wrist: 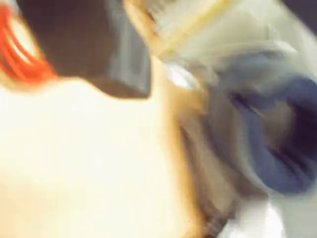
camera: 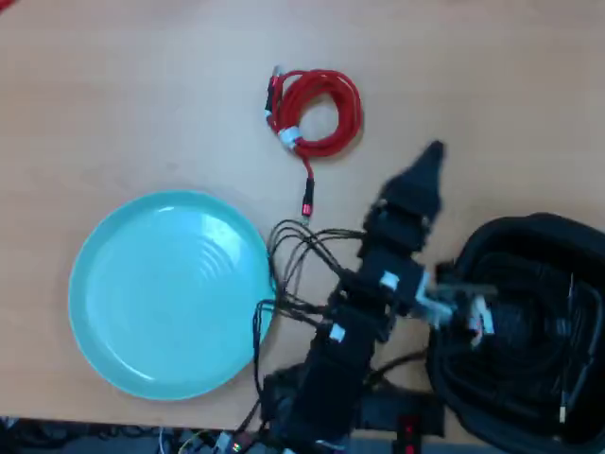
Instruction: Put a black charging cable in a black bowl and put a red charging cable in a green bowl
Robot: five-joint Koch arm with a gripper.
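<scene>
The boxy, matte-black plastic robot arm (camera: 383, 284) is showing small white labels, with thin black wires looping out on its left side.

A hobbyist's desk or small lab setup, seen from overhead: a plain light wooden surface (camera: 142, 95) with a small black robot arm (camera: 369, 312) mounted at its near edge, and loose thin wires (camera: 293, 255) trailing from the arm's joints.

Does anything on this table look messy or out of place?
Nothing stands out. The red charging cable lies neatly coiled on the table, the green bowl is empty and upright, and the black bowl sits level. The wrist view is just blurred.
</scene>
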